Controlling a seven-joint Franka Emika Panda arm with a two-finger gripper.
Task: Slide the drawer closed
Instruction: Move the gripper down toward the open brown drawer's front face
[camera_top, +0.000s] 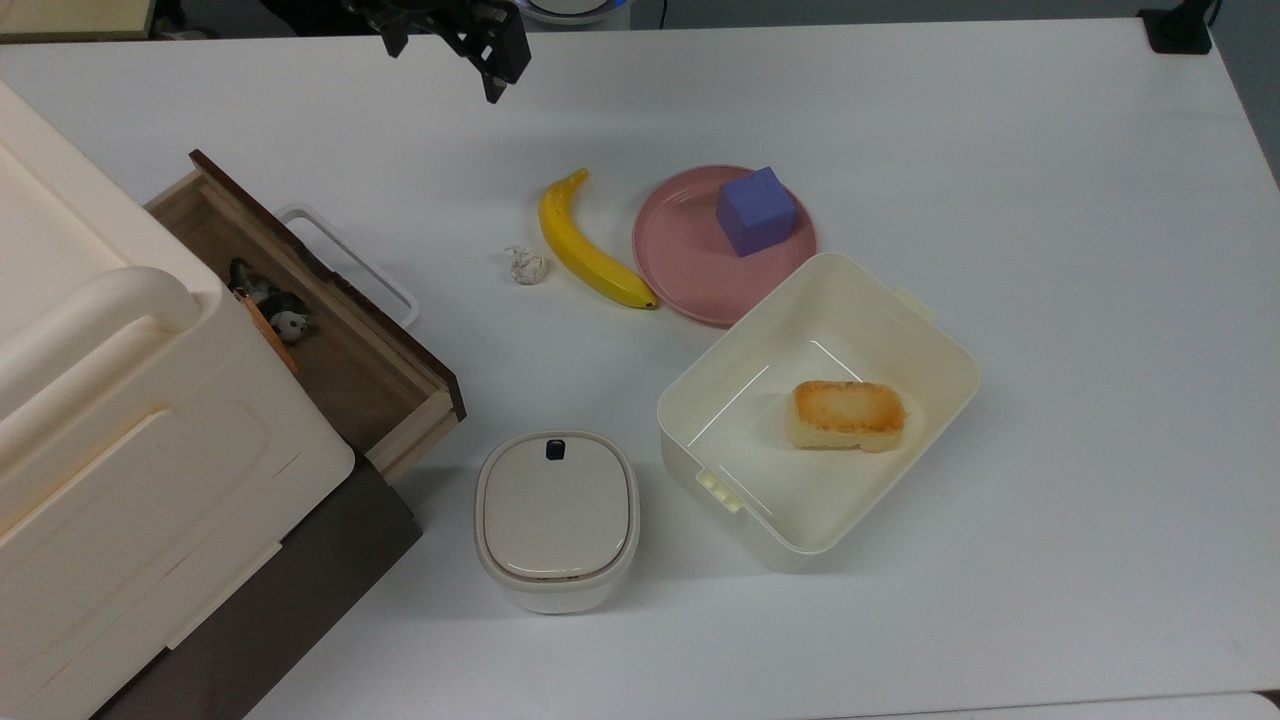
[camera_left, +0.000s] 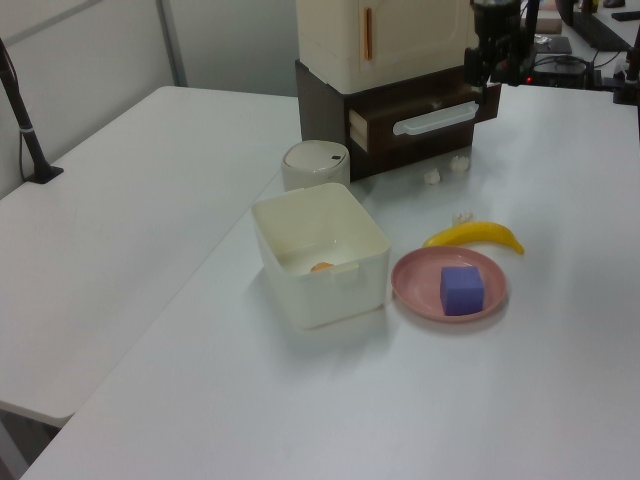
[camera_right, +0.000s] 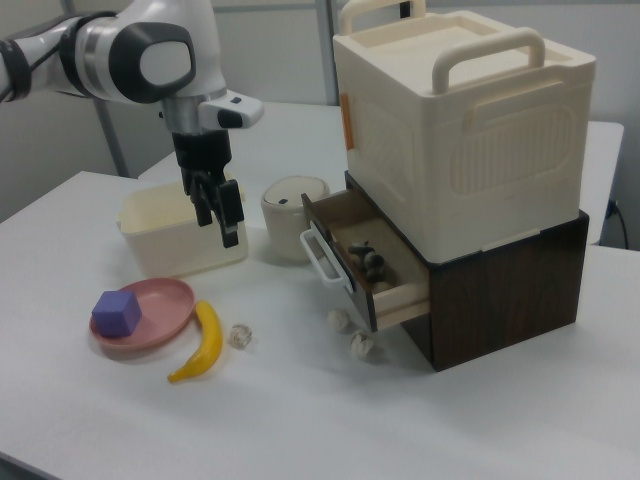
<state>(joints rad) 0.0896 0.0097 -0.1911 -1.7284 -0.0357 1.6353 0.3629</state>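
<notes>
The drawer (camera_top: 330, 330) is standing pulled out at the left of the top view, its dark front panel and white loop handle (camera_top: 345, 262) running on a diagonal from upper left to lower right, so its travel into the cabinet is pointing toward the lower left of the frame. The claw (camera_top: 440, 45) is hanging at the upper edge of the top view, well apart from the handle and up and to its right; in the right view the claw (camera_right: 216, 214) is showing its fingers parted fully, carrying nothing. Judging from this, the claw is needing to drop toward the lower left and meet the front panel square on.
</notes>
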